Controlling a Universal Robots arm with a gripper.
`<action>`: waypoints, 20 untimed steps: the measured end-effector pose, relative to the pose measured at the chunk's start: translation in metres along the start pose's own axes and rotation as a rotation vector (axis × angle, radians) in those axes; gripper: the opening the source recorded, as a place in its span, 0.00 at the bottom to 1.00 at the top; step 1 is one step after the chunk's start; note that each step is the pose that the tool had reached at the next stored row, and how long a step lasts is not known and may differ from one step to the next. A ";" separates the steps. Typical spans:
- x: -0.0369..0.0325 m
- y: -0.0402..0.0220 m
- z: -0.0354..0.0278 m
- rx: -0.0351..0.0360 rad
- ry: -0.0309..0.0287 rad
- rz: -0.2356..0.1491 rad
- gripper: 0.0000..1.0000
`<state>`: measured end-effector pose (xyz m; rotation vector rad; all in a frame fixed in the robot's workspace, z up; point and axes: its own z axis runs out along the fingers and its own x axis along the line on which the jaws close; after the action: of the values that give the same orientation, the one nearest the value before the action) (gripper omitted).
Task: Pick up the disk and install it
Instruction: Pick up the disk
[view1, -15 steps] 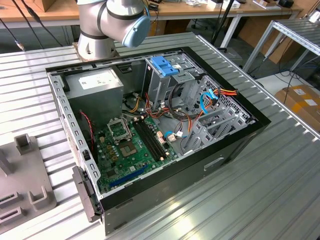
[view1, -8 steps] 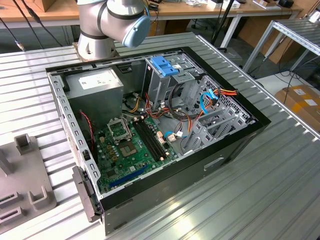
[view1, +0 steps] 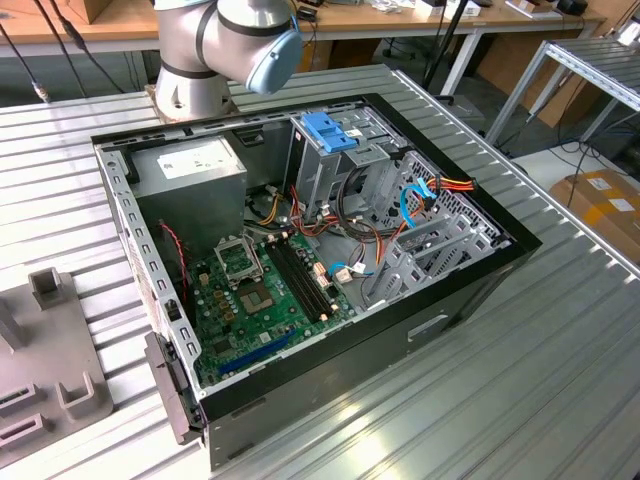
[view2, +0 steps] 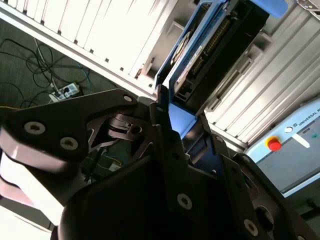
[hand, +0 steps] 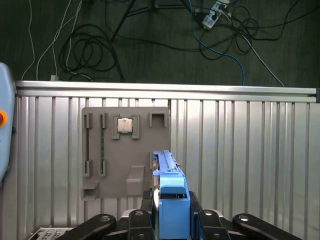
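Note:
The disk (hand: 172, 200) is a dark drive in a bright blue caddy, and my gripper (hand: 171, 212) is shut on it; the black fingers (hand: 145, 202) press on either side of the blue frame. In the second wrist view the disk (view2: 210, 50) sticks out edge-on from the gripper (view2: 176, 117), with its connector side showing. It hangs clear above the ribbed metal table (hand: 240, 150), near the edge of a grey fixture plate (hand: 125, 150). The open computer case (view1: 300, 250) lies on the table in the exterior view, with a metal drive cage (view1: 375, 165) at its back.
A fixed blue bracket (view1: 328, 130) tops the cage, and blue cables (view1: 410, 200) run beside it. The fixture plate (view1: 40, 350) at the exterior view's left holds a processor chip (hand: 124, 125). The arm's base (view1: 195, 70) stands behind the case. Cables lie on the floor (hand: 150, 40).

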<state>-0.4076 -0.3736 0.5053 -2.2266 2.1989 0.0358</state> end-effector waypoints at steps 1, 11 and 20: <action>0.0000 -0.0013 0.0000 0.0001 0.0000 0.000 0.37; 0.0002 -0.0147 -0.0001 0.0000 0.0000 0.000 0.37; 0.0004 -0.0300 -0.0002 0.0001 -0.0001 0.000 0.37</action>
<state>-0.3775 -0.3736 0.5052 -2.2265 2.1988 0.0358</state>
